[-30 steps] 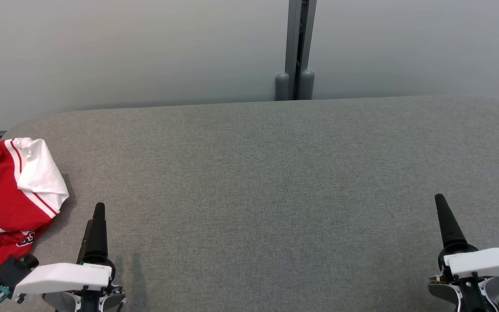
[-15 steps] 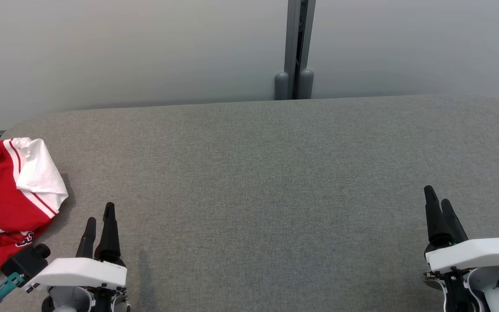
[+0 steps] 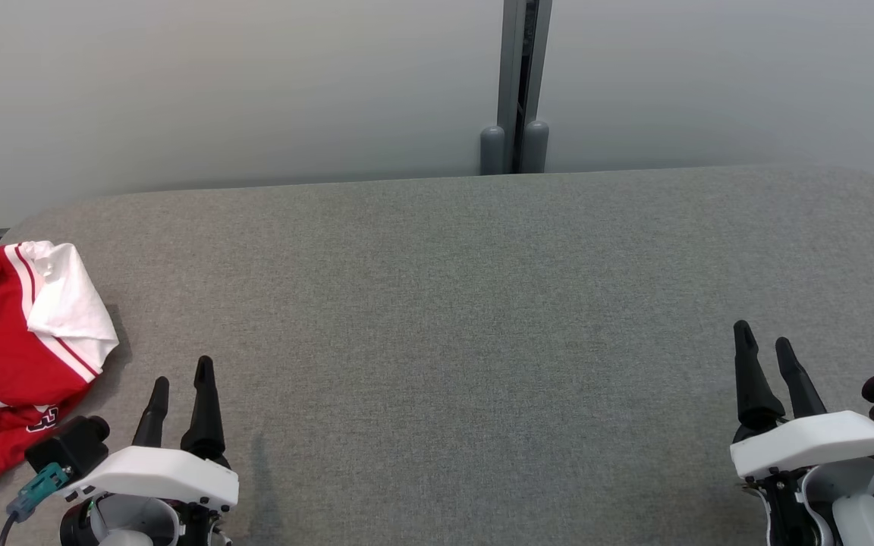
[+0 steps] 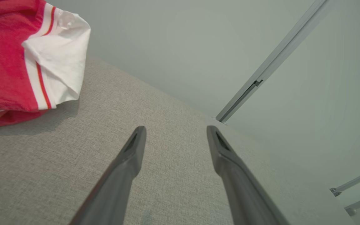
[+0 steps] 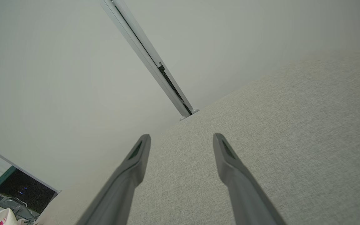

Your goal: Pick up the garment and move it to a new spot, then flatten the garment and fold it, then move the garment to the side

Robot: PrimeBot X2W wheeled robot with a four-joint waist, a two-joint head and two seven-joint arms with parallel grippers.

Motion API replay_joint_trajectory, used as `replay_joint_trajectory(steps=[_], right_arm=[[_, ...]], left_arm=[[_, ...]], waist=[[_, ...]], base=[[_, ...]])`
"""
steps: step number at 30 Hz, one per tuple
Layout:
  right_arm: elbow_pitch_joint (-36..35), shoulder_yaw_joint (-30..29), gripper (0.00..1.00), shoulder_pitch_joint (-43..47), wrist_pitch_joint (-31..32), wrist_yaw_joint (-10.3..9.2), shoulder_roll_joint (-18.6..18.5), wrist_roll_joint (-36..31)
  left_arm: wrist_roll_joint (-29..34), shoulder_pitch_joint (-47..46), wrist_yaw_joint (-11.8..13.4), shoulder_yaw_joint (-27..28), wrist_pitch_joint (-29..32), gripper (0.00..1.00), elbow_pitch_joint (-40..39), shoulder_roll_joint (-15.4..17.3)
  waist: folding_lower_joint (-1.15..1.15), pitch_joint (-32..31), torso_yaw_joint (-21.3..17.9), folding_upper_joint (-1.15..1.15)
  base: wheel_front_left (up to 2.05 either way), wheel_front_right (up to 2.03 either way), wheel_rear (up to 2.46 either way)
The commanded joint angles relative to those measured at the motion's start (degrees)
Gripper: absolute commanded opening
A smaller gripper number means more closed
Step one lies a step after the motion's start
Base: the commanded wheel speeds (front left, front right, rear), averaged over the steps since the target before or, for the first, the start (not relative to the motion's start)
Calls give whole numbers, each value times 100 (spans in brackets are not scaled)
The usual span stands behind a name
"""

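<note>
At far-left edge of the grey table (image 3: pixel 482 303) the garment (image 3: pixel 20 356) lies crumpled, untouched, while left gripper (image 3: pixel 182 371) and right gripper (image 3: pixel 762 334) still gape empty, so pickup likely comes next.

The red and white garment (image 3: pixel 4 356) runs off the left edge, its dark lettering (image 3: pixel 41 422) half tucked into folds and unreadable; the table (image 3: pixel 482 303) is cut off below

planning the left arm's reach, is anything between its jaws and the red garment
Nothing visible. The left gripper is open, and only bare grey table lies between it and the red garment, which sits crumpled to its left.
</note>
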Motion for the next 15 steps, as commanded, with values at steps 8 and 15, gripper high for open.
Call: replay_joint_trajectory(steps=[8,15], right_arm=[[-3,75,100,-192,-191,21,-64,-713],[38,79,100,-198,-296,22,-64,-1158]], left_arm=[[674,-214,79,-78,-171,100,-21,59],[1076,-230,111,-100,-271,100,-2,63]], waist=[[0,7,-5,0],[0,12,-12,0]], base=[[0,0,0],[0,0,0]])
